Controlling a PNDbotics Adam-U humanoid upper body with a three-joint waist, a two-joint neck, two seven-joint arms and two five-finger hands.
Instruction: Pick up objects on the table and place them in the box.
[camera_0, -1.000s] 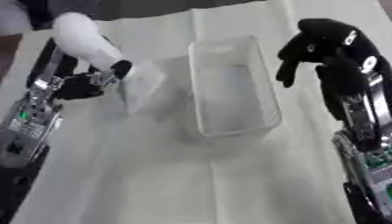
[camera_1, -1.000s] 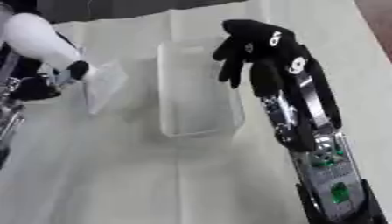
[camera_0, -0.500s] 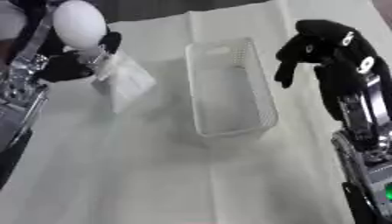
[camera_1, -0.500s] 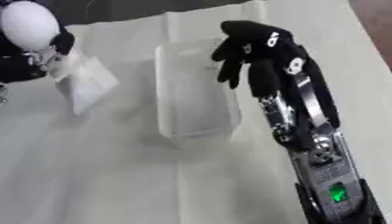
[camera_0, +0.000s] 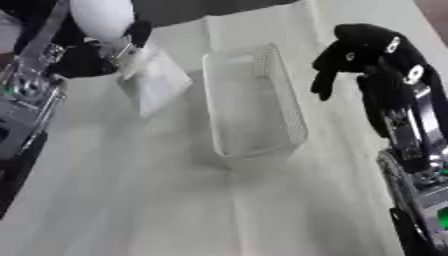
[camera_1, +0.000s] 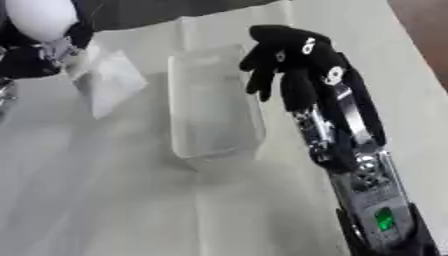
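Left eye view: clear box (camera_0: 254, 102) lying lengthwise on the white-covered surface (camera_0: 175, 200). Left of the box, just beside its far end, left hand (camera_0: 92, 55) pinching a white object with a round top and a flared base, lifted and hanging tilted. Right of the box, right hand (camera_0: 367, 55) hovering, black fingers curled downward, holding nothing.
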